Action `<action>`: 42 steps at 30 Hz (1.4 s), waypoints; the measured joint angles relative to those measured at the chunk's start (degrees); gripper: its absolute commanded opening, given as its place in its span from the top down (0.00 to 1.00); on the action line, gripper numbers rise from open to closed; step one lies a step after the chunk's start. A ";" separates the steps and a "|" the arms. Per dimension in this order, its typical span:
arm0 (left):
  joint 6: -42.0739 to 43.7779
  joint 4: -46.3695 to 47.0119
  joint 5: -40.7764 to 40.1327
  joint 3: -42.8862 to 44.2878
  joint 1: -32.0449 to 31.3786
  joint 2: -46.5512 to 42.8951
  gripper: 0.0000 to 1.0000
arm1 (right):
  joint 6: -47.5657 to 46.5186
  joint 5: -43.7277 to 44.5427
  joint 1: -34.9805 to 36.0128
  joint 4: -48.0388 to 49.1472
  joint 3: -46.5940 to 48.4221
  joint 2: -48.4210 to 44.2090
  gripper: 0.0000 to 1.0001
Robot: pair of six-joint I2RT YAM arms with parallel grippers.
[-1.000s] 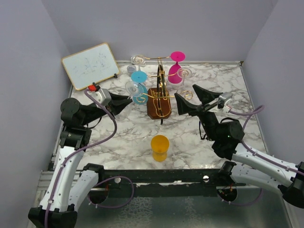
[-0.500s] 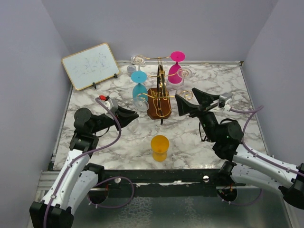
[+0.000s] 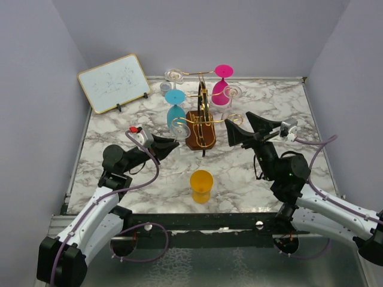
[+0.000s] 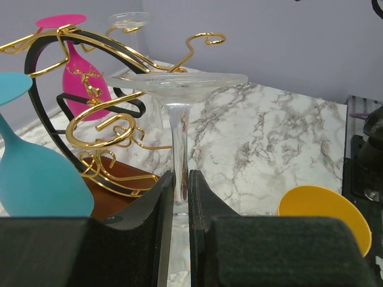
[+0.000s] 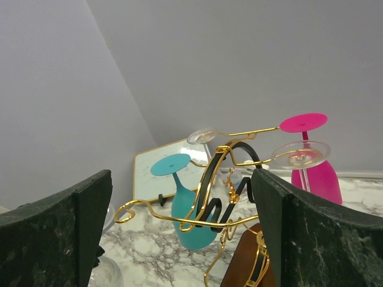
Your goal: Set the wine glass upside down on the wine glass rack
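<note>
The wine glass rack (image 3: 200, 135) stands mid-table, a gold wire stand on a brown block; it also shows in the left wrist view (image 4: 99, 124) and the right wrist view (image 5: 222, 169). My left gripper (image 3: 169, 143) is shut on the stem of a clear wine glass (image 3: 179, 127), held foot up just left of the rack. In the left wrist view my left gripper (image 4: 181, 177) pinches that stem (image 4: 178, 137). A blue glass (image 3: 175, 106), a pink glass (image 3: 221, 88) and two clear glasses hang upside down on the rack. My right gripper (image 3: 250, 128) is open and empty, right of the rack.
An orange cup (image 3: 201, 184) stands near the front edge, in front of the rack. A small whiteboard (image 3: 114, 82) leans at the back left. Grey walls close in the table on three sides.
My left gripper has moved right and nearer with the clear glass, from beside the blue glass to the rack's front left. The right gripper has shifted slightly right.
</note>
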 measured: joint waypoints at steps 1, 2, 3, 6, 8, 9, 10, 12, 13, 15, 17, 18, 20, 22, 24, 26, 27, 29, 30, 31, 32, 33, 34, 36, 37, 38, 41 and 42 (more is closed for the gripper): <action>0.33 1.79 -0.66 -0.92 -0.20 0.00 1.00 | -0.04 0.13 0.00 -0.28 0.00 -0.09 0.01; 0.61 3.13 -1.09 -1.60 -0.35 0.00 1.00 | -0.13 0.17 0.00 -0.52 0.02 -0.15 0.01; 0.90 4.90 -1.66 -2.51 -0.57 0.00 1.00 | -0.17 0.33 0.00 -1.07 0.04 -0.24 0.01; 1.38 9.53 -3.19 -5.09 -1.36 0.00 1.00 | -0.35 0.61 0.00 -2.03 0.15 -0.24 0.01; 1.53 12.22 -4.31 -6.71 -2.12 0.00 1.00 | -0.59 0.85 0.00 -2.69 0.37 -0.24 0.01; 1.68 13.66 -4.87 -7.61 -2.54 0.00 1.00 | -0.66 0.98 0.00 -2.99 0.55 -0.24 0.01; 1.81 15.15 -5.40 -8.52 -2.99 0.04 1.00 | -0.81 1.07 0.00 -3.52 0.85 -0.24 0.01; 2.19 18.16 -6.60 -10.38 -4.13 0.28 1.00 | -1.31 1.46 0.00 -4.81 1.84 -0.24 0.01; 2.32 19.43 -7.17 -11.04 -4.63 0.44 1.00 | -1.53 1.64 0.00 -5.22 2.25 -0.24 0.01; 2.47 21.73 -8.50 -12.15 -5.38 0.85 1.00 | -1.99 2.10 0.00 -6.10 3.23 -0.24 0.01; 2.47 23.69 -9.97 -12.66 -5.77 1.68 1.00 | -2.54 2.49 0.00 -7.02 4.28 -0.52 0.01; 2.47 24.52 -10.49 -12.66 -5.84 2.25 1.00 | -2.73 2.75 0.00 -7.32 4.55 -0.70 0.01; 2.47 26.25 -11.23 -12.59 -5.88 3.72 1.00 | -3.04 3.45 0.00 -7.58 4.76 -1.38 0.01; 2.49 26.99 -11.58 -12.28 -5.88 5.40 1.00 | -3.23 4.11 0.00 -7.67 4.76 -1.97 0.01; 2.47 27.65 -11.69 -11.37 -5.88 7.96 1.00 | -3.39 4.74 0.00 -7.82 4.76 -2.23 0.01; 2.47 27.93 -11.72 -10.25 -5.88 10.10 1.00 | -3.67 5.42 0.00 -8.15 4.76 -2.32 0.01; 2.47 28.06 -11.74 -9.55 -5.88 11.23 1.00 | -3.80 5.55 0.00 -8.28 4.76 -2.32 0.01; 2.51 28.61 -11.78 -8.44 -5.97 13.09 1.00 | -4.24 5.90 0.00 -8.59 4.76 -2.34 0.01; 2.54 28.92 -11.78 -7.98 -6.05 13.90 1.00 | -4.33 6.01 0.00 -8.68 4.76 -2.34 0.01; 2.58 29.14 -11.78 -7.50 -6.12 14.75 1.00 | -4.55 6.19 0.00 -8.76 4.76 -2.36 0.01; 2.69 29.27 -11.78 -6.91 -6.16 15.63 1.00 | -4.68 6.32 0.00 -8.83 4.76 -2.38 0.01; 2.78 29.31 -11.78 -6.51 -6.16 16.15 1.00 | -4.72 6.40 0.00 -8.92 4.76 -2.45 0.01; 2.99 29.33 -11.80 -6.05 -6.14 16.83 1.00 | -4.72 6.49 0.00 -8.92 4.76 -2.47 0.01; 3.41 29.46 -11.82 -5.70 -6.16 17.62 1.00 | -4.72 6.54 0.00 -8.94 4.76 -2.49 0.01; 3.63 29.51 -11.82 -5.55 -6.16 17.92 1.00 | -4.72 6.56 0.00 -8.96 4.76 -2.49 0.01; 3.85 29.51 -11.91 -5.42 -6.14 18.27 1.00 | -4.72 6.54 0.00 -9.01 4.76 -2.49 0.01; 4.52 29.53 -12.81 -5.29 -6.16 19.02 1.00 | -4.76 6.54 0.00 -9.20 4.76 -2.49 0.01; 4.72 29.51 -13.07 -5.22 -6.14 19.15 1.00 | -4.83 6.54 0.00 -9.29 4.76 -2.49 0.01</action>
